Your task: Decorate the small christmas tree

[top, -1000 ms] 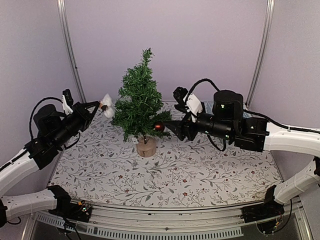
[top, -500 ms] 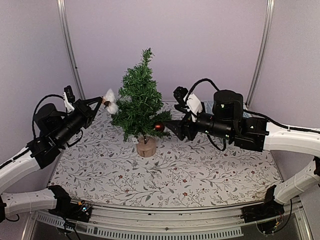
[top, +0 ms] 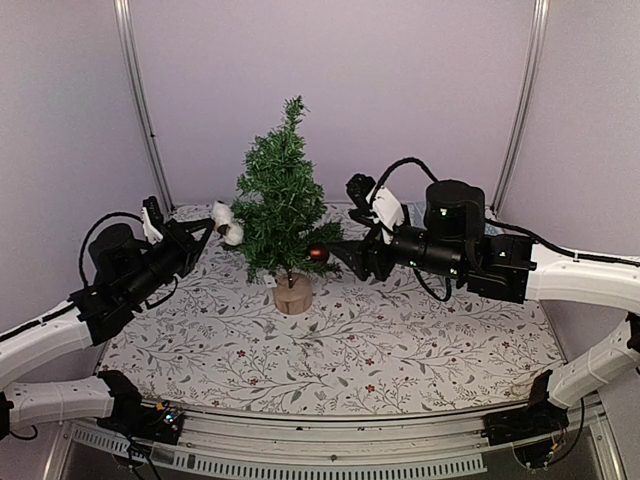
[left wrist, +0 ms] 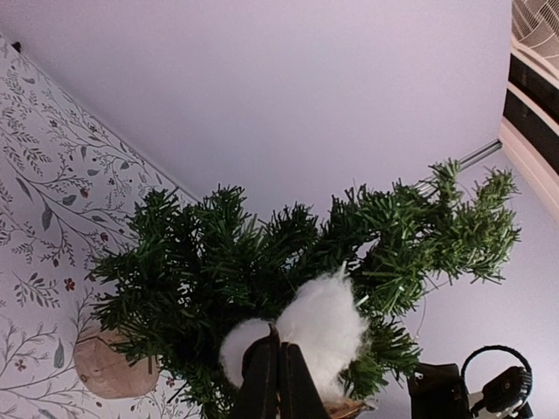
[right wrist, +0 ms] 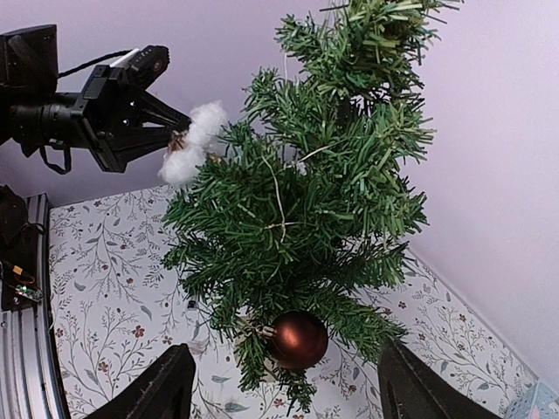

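Observation:
The small christmas tree (top: 280, 205) stands mid-table on its pale wooden stump (top: 293, 296). It also shows in the left wrist view (left wrist: 262, 262) and the right wrist view (right wrist: 323, 175). A dark red bauble (top: 318, 254) hangs on a low right branch, seen in the right wrist view (right wrist: 299, 340). My left gripper (top: 216, 225) is shut on a white fluffy cotton ornament (top: 228, 226) and holds it against the tree's left side; the ornament (left wrist: 319, 327) shows in the left wrist view too. My right gripper (top: 335, 255) is open and empty, just right of the bauble.
The table (top: 400, 340) has a floral patterned cloth. Lilac walls with metal posts (top: 140, 100) enclose the back and sides. A pale blue object (right wrist: 540, 401) lies at the far right edge of the right wrist view.
My left gripper has moved right and down with the white ornament, bringing it from beside the tree to touch its left branches. The right arm has not moved.

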